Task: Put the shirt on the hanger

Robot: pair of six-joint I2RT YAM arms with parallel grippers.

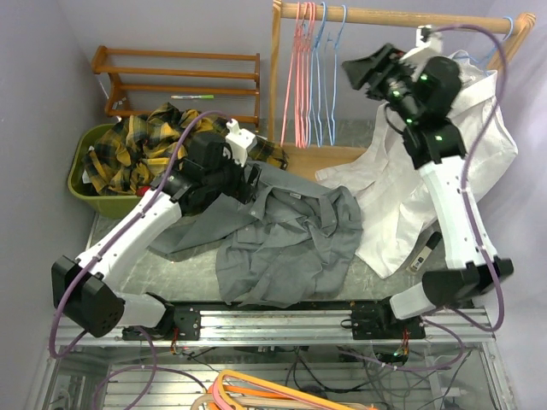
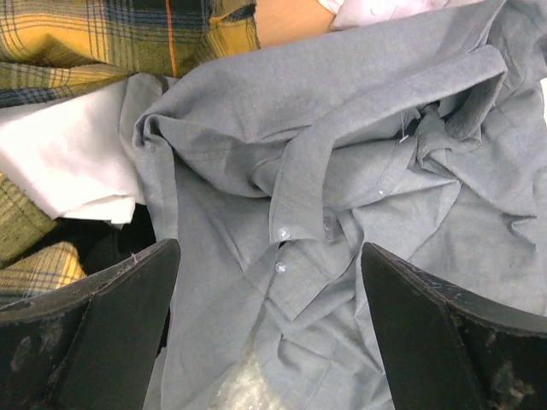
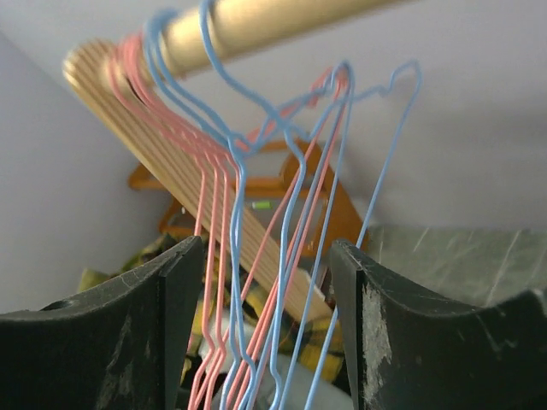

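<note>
Shirt point(image 1: 282, 235) lies crumpled; right gripper point(image 3: 267, 252) gapes, still short of the hangers

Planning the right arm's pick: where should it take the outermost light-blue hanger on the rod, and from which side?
Take the light-blue hanger on its side wire below the hook, from the side the right claw faces. That wire hangs apart from the pink hangers, so the open claw could close on it alone.

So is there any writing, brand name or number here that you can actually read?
No readable text in any view.
Dark strip on the white shirt: perhaps a tag, too small to read.
Grey shirt: a small white label shows, too small to read.
</note>
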